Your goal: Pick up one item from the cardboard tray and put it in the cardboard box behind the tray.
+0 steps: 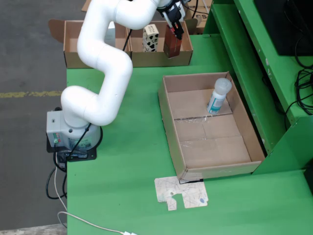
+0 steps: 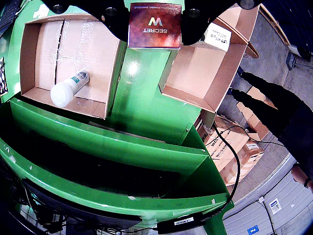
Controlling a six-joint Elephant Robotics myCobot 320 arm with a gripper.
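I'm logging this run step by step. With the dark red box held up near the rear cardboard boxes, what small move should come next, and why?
Probably lower it a little, then release. The gripper holds the dark red box over the cardboard box behind the tray, beside a patterned carton. It looks above the rim, not yet inside.

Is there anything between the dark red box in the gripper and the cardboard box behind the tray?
Nothing visible blocks it. The gripper holds the dark red rectangular box over the open brown cardboard box. A black-and-white patterned carton stands inside, to its left in the fixed view, apart from it.
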